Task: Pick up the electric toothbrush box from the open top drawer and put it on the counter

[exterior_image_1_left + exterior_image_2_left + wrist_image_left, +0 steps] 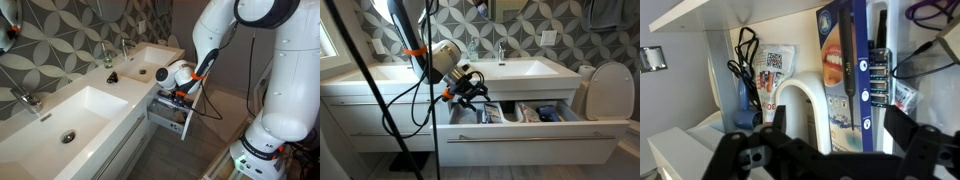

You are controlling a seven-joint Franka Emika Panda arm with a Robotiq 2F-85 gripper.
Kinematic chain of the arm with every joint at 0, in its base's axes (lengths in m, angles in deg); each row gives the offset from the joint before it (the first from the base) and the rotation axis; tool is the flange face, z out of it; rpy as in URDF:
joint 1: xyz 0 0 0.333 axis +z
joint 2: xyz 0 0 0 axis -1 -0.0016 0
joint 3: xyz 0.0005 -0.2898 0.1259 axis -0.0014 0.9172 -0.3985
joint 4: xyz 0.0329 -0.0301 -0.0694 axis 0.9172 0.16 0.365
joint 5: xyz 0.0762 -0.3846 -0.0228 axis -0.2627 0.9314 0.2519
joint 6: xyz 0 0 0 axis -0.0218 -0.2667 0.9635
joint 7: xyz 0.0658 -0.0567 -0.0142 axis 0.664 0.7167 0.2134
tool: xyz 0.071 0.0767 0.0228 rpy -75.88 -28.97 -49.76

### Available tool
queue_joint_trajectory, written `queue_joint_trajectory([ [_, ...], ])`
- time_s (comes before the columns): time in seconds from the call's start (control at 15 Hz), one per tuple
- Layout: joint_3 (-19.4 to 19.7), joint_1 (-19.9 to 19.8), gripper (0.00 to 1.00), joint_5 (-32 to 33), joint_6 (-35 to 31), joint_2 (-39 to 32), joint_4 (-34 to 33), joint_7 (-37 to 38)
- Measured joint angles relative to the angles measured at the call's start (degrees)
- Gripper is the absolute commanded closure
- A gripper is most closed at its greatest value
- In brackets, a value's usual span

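Note:
The top drawer (168, 118) (535, 142) stands open under the white counter (120, 105) (560, 76). In the wrist view the electric toothbrush box (845, 70) lies in the drawer, blue with a picture of a brush and a smile. A white arched part (800, 100) sits beside it. My gripper (840, 135) is open, its two dark fingers either side of the box's lower end and not touching it. In both exterior views the gripper (185, 95) (475, 90) hangs over the drawer's near end. Nothing is held.
A black cable (740, 62) and a printed pack (775, 65) lie beside the box. Mixed items lie in the drawer. A small black object (112, 77) and chrome taps (108, 55) stand on the counter. A toilet (610, 90) stands beside the vanity.

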Motion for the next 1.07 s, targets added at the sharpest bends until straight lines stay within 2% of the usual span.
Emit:
queue_joint_trajectory([
  [0.33, 2.18, -1.03, 0.0, 2.37, -3.41, -5.25, -4.77, 0.28],
  [0.73, 2.44, -0.96, 0.01, 3.27, -5.17, -11.88, -10.53, 0.8],
  [0.87, 2.45, -0.95, 0.03, 3.67, -5.53, -13.8, -12.1, 1.11],
  [1.07, 2.52, -0.94, 0.15, 4.1, -5.8, -16.21, -14.0, 1.72],
])
